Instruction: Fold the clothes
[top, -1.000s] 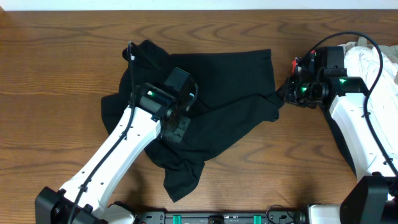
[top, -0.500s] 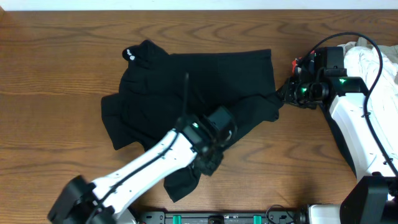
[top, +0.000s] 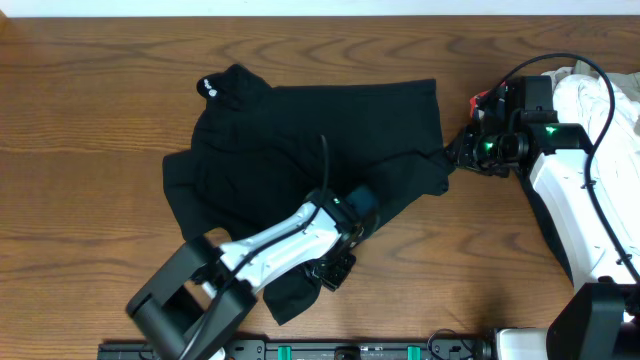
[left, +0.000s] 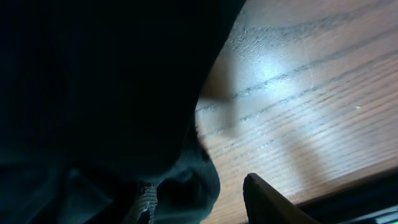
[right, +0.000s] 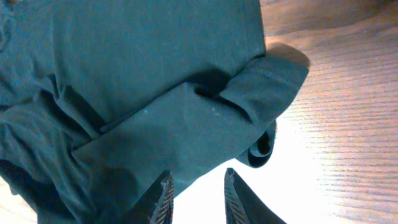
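Observation:
A crumpled black T-shirt (top: 300, 150) lies on the wooden table (top: 90, 110), its small white neck logo (top: 207, 87) at the upper left. My left gripper (top: 335, 270) sits low over the shirt's lower flap. In the left wrist view its jaws (left: 199, 190) stand apart, and a bulge of black fabric (left: 186, 183) lies between them, close to the ridged left finger (left: 147, 204). My right gripper (top: 455, 152) hovers at the shirt's right edge. In the right wrist view its jaws (right: 198, 174) are narrowly open over the shirt's edge, just short of a rolled sleeve fold (right: 261, 146).
A heap of white clothes (top: 600, 95) lies at the far right, behind the right arm. The left arm's white link (top: 270, 250) crosses the shirt's lower part. The table's front rail (top: 350, 350) runs close below the shirt's bottom tip.
My left arm has swung from the shirt's upper middle down to its lower flap, and its jaws have widened. The right arm has stayed where it was.

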